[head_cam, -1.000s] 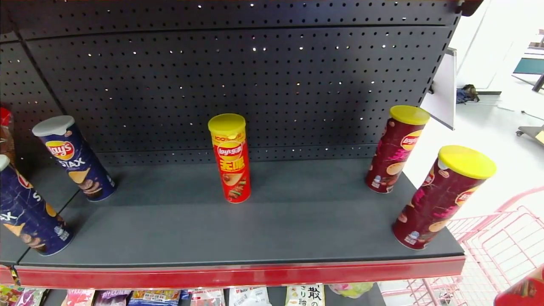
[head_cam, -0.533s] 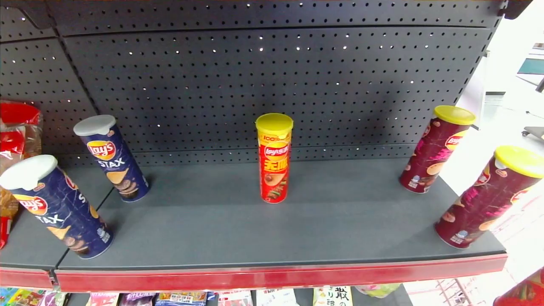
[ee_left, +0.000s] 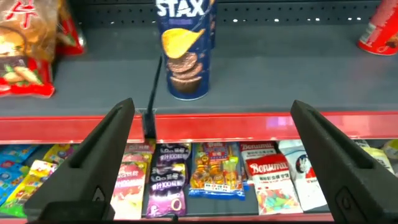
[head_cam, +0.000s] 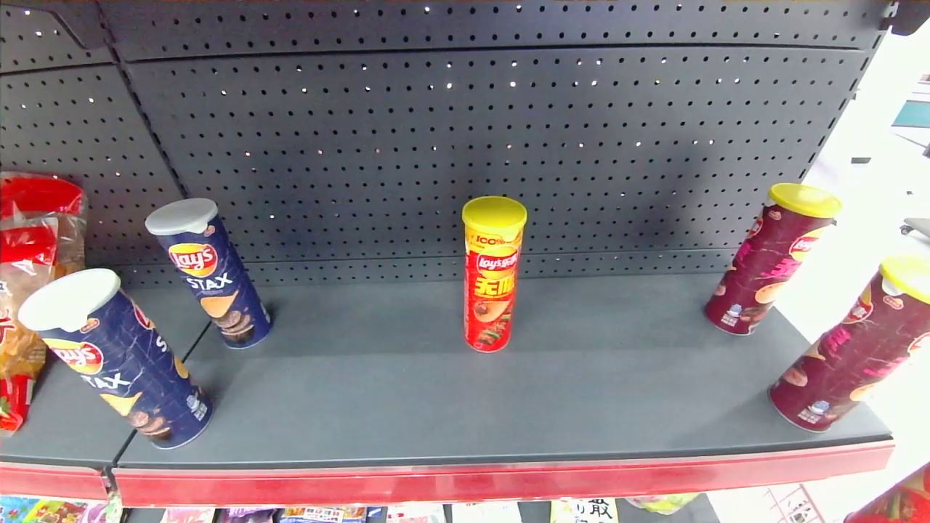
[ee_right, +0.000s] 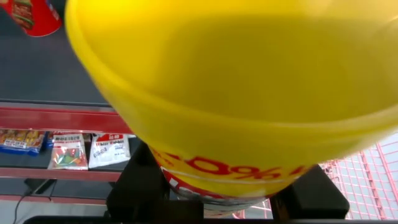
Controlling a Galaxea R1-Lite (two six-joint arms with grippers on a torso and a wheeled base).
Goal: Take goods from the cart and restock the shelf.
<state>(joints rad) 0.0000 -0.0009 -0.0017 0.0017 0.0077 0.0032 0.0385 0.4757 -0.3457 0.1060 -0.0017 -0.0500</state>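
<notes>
Since the whole head view has slid sideways over the last second, I log a camera turn toward the left end of the shelf (head_cam: 407, 407), not a move of stock. The cans keep their places on the board, the bags (head_cam: 29, 247) have come into sight at the left end, and most of the cart (ee_right: 373, 180) has dropped out past the right end. My reading: I am lining up on the shelf for a placement.

- Held can (ee_right: 236, 81): yellow lid, red body, clamped in the right gripper (ee_right: 227, 199), low and off the shelf's front right corner.
- Left gripper (ee_left: 211, 106): fingers wide apart, empty, in front of the red front lip (head_cam: 508, 479), near the front blue can (head_cam: 120, 356).
- Stock, left end: rear blue can (head_cam: 211, 272) near the back edge, front blue can near the front edge.
- Stock, middle: one red can (head_cam: 492, 276), upright, toward the back.
- Stock, right end: rear maroon can (head_cam: 770, 258); front maroon can (head_cam: 850, 349) at the front right corner.

Open room: bare board in front of the red can and on both sides of it. The front maroon can stands closest to the held can's way in, so I judge that a path over the lip toward the middle is safer.
</notes>
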